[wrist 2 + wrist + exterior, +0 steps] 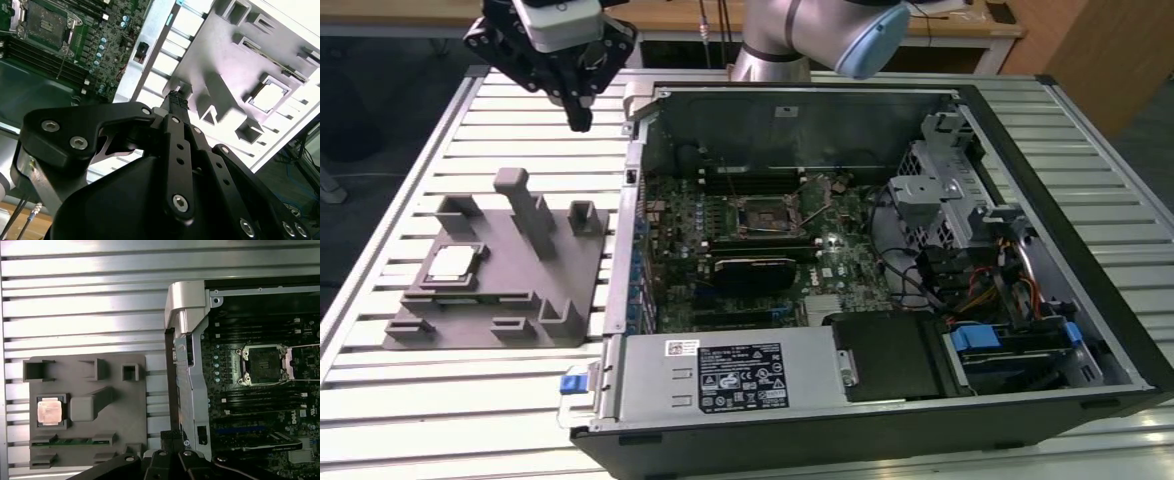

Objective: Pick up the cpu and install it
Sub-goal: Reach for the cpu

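The cpu (451,263), a small square chip with a pale metal top, lies flat in a recess of the grey fixture (507,300) on the slatted table, at the exterior view's left. Both wrist views show the cpu (50,411) (267,95) seated there. My gripper (578,118) hangs high above the table, beyond the fixture and beside the computer case's rear corner. Its fingers (175,100) are shut together with nothing between them. The black socket (761,217) on the motherboard stands open and empty; it appears as the socket (263,364) in the first wrist view.
The open computer case (1067,150) lies on its side at the exterior view's right, with drive cages, cables and a power supply (720,375) inside. Its metal wall (187,340) stands between fixture and motherboard. One memory stick sits in the fixture's slots.
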